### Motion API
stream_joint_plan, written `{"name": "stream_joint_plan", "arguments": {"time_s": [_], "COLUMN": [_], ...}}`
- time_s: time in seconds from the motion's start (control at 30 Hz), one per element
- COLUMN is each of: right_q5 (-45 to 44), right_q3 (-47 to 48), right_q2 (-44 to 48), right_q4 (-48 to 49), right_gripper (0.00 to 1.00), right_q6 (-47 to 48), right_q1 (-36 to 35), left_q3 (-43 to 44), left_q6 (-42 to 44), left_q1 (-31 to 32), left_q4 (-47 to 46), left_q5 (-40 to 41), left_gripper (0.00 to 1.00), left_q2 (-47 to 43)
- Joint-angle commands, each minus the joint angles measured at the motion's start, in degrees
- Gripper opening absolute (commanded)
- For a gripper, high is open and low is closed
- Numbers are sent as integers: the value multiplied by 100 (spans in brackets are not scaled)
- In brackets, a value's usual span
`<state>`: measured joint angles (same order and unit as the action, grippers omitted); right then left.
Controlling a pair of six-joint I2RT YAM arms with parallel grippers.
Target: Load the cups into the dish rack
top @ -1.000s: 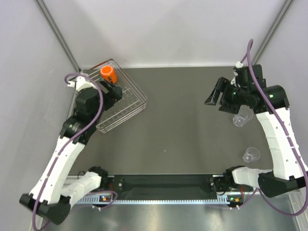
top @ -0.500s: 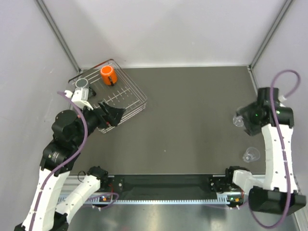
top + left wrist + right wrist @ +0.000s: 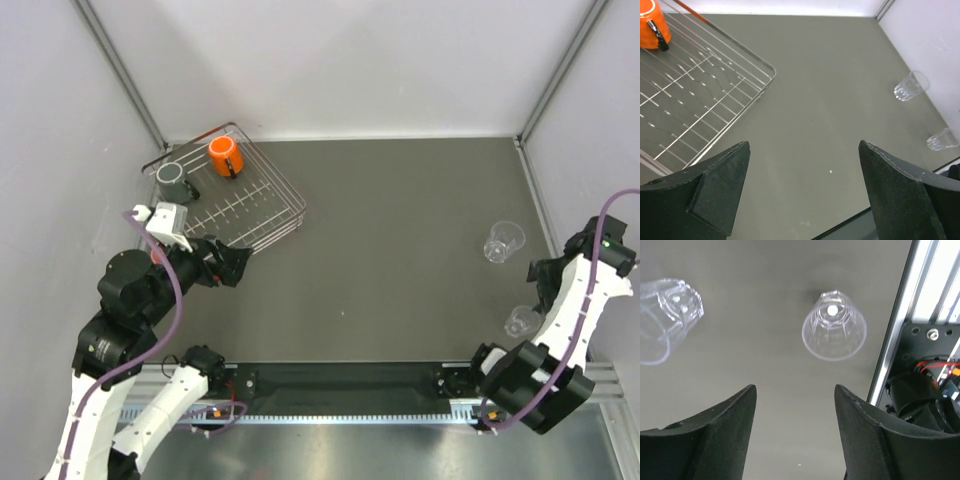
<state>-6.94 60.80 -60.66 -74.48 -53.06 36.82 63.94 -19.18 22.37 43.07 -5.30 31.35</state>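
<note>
Since the bright orange handled mug [image 3: 226, 156] and the dark grey cup [image 3: 171, 175] already sit side by side in the far-left corner of the square silver wire dish rack [image 3: 298, 207], I'd call the job about half done. The rest of the rack grid is bare. The left hand [image 3: 802, 145] hangs off the rack's near corner with its fingers wide apart and nothing in them, pointed out across the dark grey desk [image 3: 400, 230], so it looks idle to me. Mid-desk is bare. The two clear see-through tumblers are on the right side, well apart from the rack and both apparently upright: the far tumbler [image 3: 503, 241], and the near tumbler [image 3: 520, 320] close to the aluminium rail [image 3: 920, 300]. The right hand [image 3: 795, 387] is above them looking down, fingers spread and empty, and the near tumbler sits roughly ahead of the gap in the wrist view. The step in hand reads as the approach to that tumbler. Next move: centre the gap on it, drop around the wall, and close gently, since the plastic is thin and likely slippery. The carry to the rack is long and may need the left arm to take over.
</note>
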Motion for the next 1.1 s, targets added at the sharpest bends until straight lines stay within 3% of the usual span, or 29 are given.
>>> {"name": "stream_joint_plan", "arguments": {"time_s": [0.0,0.17,0.43,1.07], "right_q5": [-97,-18,-35,-308], "right_q3": [73,64,-718,-2063], "right_q2": [-156,-499,-473,-701], "right_q4": [530,689,979,2481], "right_gripper": [64,63,63,63], "right_q6": [462,490,103,6], "right_q1": [299,423,423,352], "left_q3": [-110,-119,-110,812], "left_q6": [336,450,512,819], "left_q1": [92,180,250,540], "left_q4": [88,-53,-132,685], "left_q5": [196,275,363,758], "left_gripper": [95,95,95,95], "left_q2": [-24,90,353,741]}}
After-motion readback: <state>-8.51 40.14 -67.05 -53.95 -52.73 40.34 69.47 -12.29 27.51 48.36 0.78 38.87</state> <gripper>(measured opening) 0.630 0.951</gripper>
